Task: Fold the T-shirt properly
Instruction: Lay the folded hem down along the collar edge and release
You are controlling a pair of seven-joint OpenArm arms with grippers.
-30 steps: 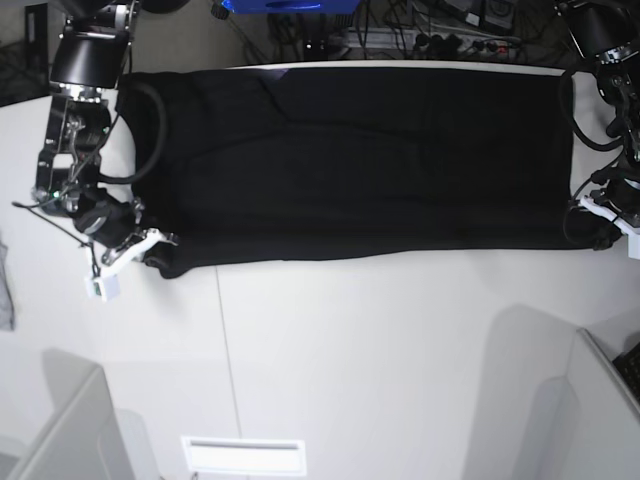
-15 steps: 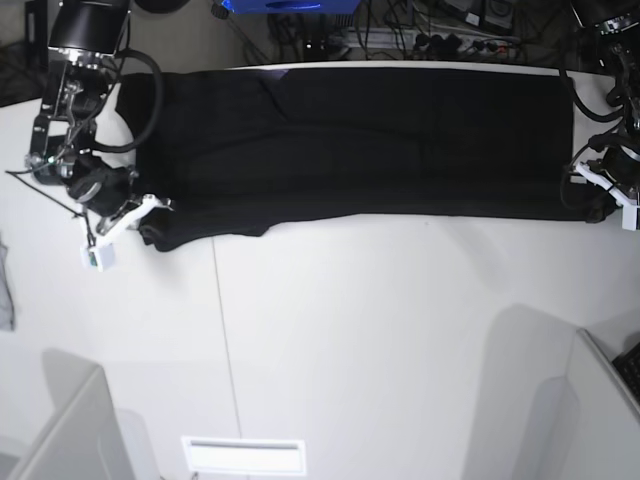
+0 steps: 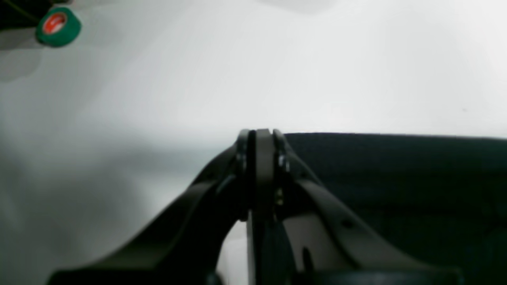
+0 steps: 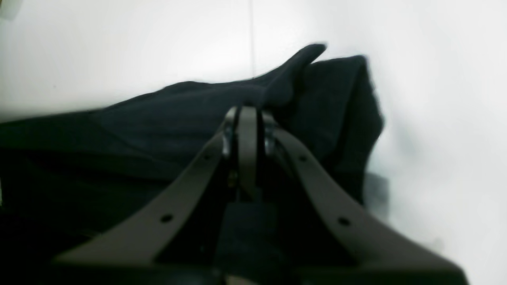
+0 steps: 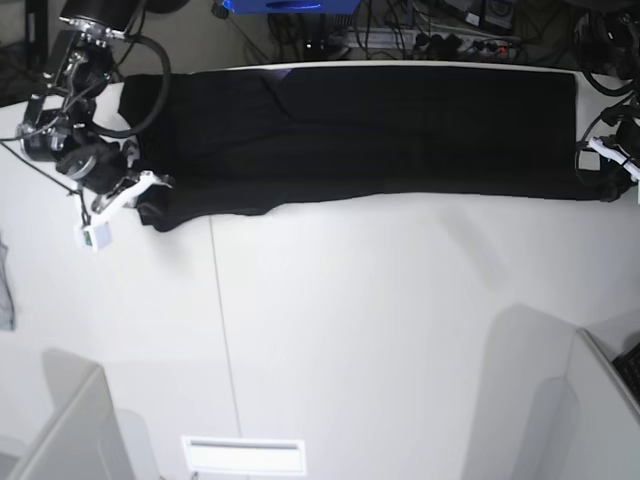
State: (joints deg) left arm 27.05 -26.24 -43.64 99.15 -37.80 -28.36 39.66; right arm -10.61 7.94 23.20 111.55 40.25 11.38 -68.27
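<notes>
The black T-shirt [image 5: 370,130] lies stretched in a long band across the far part of the white table [image 5: 380,330], plain side showing. My right gripper [image 5: 148,205] is at the band's near left corner. In the right wrist view it [image 4: 247,111] is shut on a bunched-up fold of the T-shirt [image 4: 317,91]. My left gripper [image 5: 603,186] is at the near right corner. In the left wrist view its jaws [image 3: 261,134] are pressed together at the T-shirt's [image 3: 396,174] edge. The print is hidden.
A green tape roll [image 3: 58,27] lies on the table beyond my left gripper. A small grey cloth scrap [image 5: 5,285] lies at the left edge. Grey partitions stand at the near left [image 5: 70,430] and near right [image 5: 600,400]. A white label [image 5: 243,455] is at the front edge.
Both grippers have moved toward the table's far side, carrying the T-shirt's near edge with them. The black band is now narrower.
</notes>
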